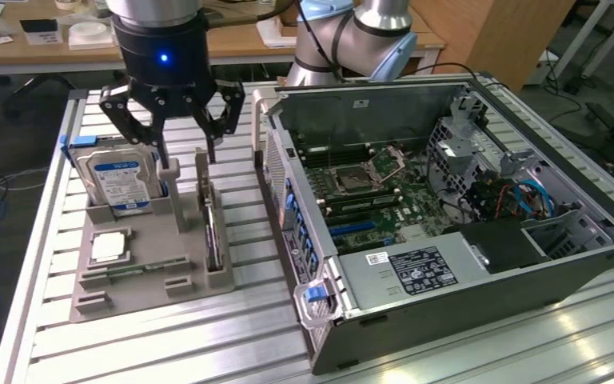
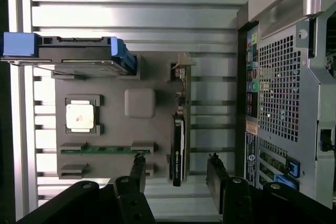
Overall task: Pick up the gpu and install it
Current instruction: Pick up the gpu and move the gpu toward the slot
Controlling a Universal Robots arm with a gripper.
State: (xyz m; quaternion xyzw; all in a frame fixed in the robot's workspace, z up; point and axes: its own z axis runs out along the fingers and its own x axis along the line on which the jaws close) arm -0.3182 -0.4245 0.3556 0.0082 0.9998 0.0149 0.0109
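- Fingers (image 2: 137, 169) stand wide apart with nothing between the pads. The gripper (image 1: 185, 148) hangs empty above the grey holder (image 1: 141, 236).
- In the wrist view, the gpu (image 2: 177, 148) lies in the gap between the two fingers, roughly centred and untouched.
- The step in hand looks like the approach for the pick. To do it well, keep the jaws square to the card's flat faces and centre the card so both pads meet it together. Come straight down so neither tip strikes the holder's posts.
- The card looks thin and likely to twist under an off-centre squeeze. A grip across the cooler block seems safer than one on bare board.
- It stands on edge in a slot of the holder, with a green board edge and a black cooler block along one face. I cannot make out its end bracket.
- The hard drive (image 1: 124, 182) stands upright at the holder's other side, apart from the card. The open computer case (image 1: 563, 264) sits beside the holder, to the exterior view's right.
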